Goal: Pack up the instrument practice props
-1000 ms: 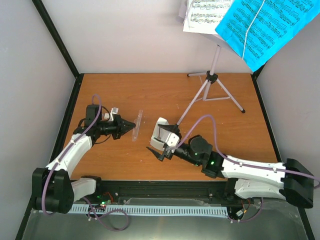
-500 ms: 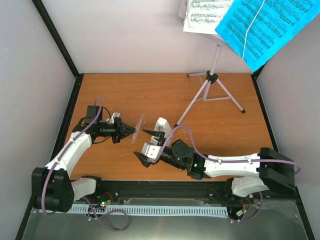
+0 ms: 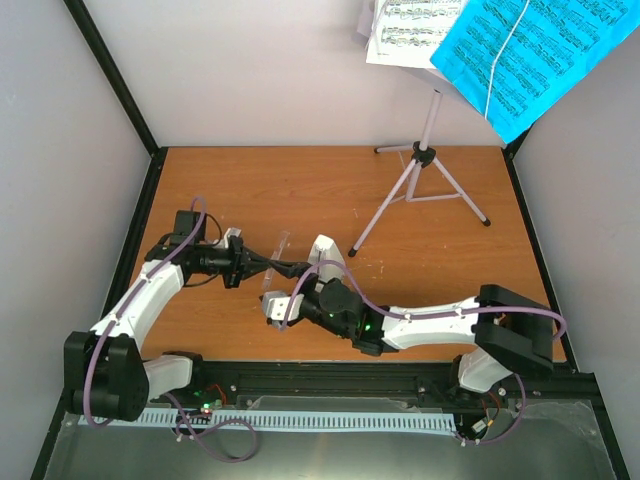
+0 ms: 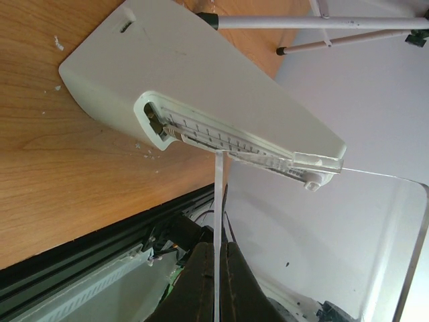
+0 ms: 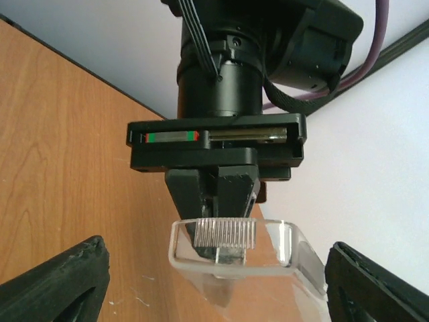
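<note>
The tabletop (image 3: 300, 190) is orange-brown wood grain, the metronome (image 4: 201, 80) creamy white with a row of fine dark tick marks, and its clear cover (image 5: 231, 251) has a ribbed patch. The music stand (image 3: 420, 165) is lilac with a black hub and feet; the white page (image 3: 410, 30) and bright-blue pages (image 3: 530, 55) are printed with black staves. The left arm (image 3: 140, 300) and right arm (image 3: 440, 325) are white with black joints and purple cable (image 5: 379, 30)

Wooden table with two things standing on it

The brown table (image 3: 300, 190) carries a lilac music stand (image 3: 415, 165) in the far right part, its three feet spread on the wood. A white metronome (image 3: 322, 248) rests near the middle, close to one foot of the stand. Small white crumbs (image 4: 57, 43) lie beside the metronome.
</note>
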Available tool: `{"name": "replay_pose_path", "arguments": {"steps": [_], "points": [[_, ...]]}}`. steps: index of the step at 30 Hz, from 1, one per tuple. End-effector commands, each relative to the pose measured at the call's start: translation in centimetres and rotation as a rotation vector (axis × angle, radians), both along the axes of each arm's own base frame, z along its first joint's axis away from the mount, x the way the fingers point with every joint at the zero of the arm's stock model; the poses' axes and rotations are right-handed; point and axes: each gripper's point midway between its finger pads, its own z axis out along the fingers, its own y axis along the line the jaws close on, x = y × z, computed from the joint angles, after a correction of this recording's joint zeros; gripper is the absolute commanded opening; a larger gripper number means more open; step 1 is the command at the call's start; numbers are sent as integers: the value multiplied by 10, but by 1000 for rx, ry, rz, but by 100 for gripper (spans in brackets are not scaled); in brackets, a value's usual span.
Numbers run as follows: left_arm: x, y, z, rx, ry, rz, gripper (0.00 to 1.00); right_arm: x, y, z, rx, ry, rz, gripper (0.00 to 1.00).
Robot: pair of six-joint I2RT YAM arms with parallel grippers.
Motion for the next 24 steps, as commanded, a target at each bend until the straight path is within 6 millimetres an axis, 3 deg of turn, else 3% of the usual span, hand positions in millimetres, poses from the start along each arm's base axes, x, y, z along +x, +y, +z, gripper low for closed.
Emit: {"name": "replay_pose_path", "arguments": {"steps": [1,8,17,18,20,21,23,24], "points": [[4,-1,17,-15,-47,-17,0,13,3,10,16,-106,-80,82],[5,-1,21,-17,-63,-19,0,27,3,20,55,-200,-170,69],[10,0,25,7,-134,-25,4,32,7,14,36,-268,-196,49],[11,0,27,5,-152,-27,8,32,7,15,39,-267,-194,49],[14,-1,33,-8,-209,-41,31,31,5,19,58,-264,-193,48],[15,-2,35,-13,-237,-47,46,31,3,22,72,-261,-195,48],[18,-3,36,-14,-276,-53,86,29,-2,30,102,-256,-198,48],[19,-3,36,-20,-291,-56,98,28,-5,34,120,-246,-198,48]]}}
